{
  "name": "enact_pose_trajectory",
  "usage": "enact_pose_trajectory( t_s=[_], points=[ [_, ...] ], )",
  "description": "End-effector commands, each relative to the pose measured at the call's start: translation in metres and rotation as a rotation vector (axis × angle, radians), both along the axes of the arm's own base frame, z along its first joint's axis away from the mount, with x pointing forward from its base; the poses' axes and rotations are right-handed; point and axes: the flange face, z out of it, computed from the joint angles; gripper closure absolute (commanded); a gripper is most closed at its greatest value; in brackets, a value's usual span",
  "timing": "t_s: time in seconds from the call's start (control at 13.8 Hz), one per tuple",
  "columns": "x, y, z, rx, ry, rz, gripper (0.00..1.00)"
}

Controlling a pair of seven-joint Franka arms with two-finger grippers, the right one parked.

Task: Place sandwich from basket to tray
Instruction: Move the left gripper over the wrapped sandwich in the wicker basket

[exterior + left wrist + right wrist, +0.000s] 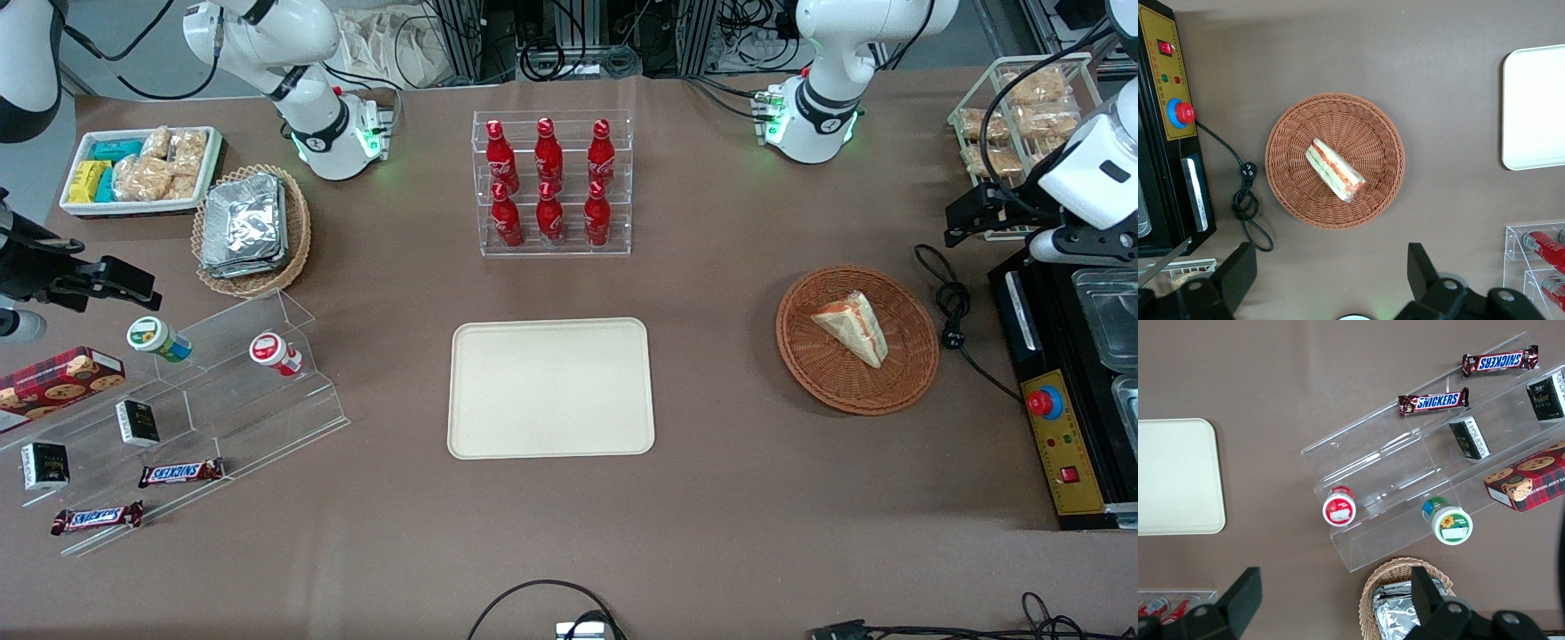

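Brown cloth covers the table [729, 498] from edge to edge. On it the reddish woven basket [907, 378] sits toward the working arm's end, holding the wrapped triangular sandwich [853, 327], which lies on its side. The left wrist view alone shows the filling stripes of red, orange and green along the sandwich's edge. The gripper [1331, 280] is held high above the basket, its 2 dark fingers [1423, 270] spread wide with nothing between them (the front view shows the fingers beside the arm's black and white wrist). The cream tray [551, 388], smooth with rounded corners, lies bare at mid-table, well apart from the basket. Just beside the basket lie a coiled black cable [953, 307] and a black control box [1062, 444] with a red button. An acrylic rack holds 6 red bottles [549, 182], farther from the front camera than the tray.
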Motion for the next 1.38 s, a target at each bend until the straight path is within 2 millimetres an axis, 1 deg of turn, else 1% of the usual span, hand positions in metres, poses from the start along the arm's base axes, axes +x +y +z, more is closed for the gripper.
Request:
enact_pose_trajectory(
  t_s=[0.0, 0.15, 0.22, 0.29, 0.44, 0.58, 0.8, 1.02, 1.31],
  points=[
    [0.004, -0.001, 0.008, -0.003, 0.001, 0.006, 0.00],
    [0.007, -0.005, 0.003, 0.007, 0.005, 0.003, 0.00],
    [0.008, -0.003, -0.002, 0.009, 0.013, 0.027, 0.00],
    [0.013, -0.001, -0.013, 0.011, 0.034, 0.053, 0.00],
    [0.014, 0.002, -0.039, 0.017, 0.055, 0.094, 0.00],
    [0.009, 0.003, -0.074, 0.025, 0.041, 0.219, 0.00],
    [-0.007, 0.003, -0.126, 0.033, 0.021, 0.353, 0.00],
    [-0.025, 0.004, -0.171, 0.036, -0.021, 0.481, 0.00],
    [-0.033, 0.002, -0.204, 0.042, -0.019, 0.601, 0.00]
  ],
)
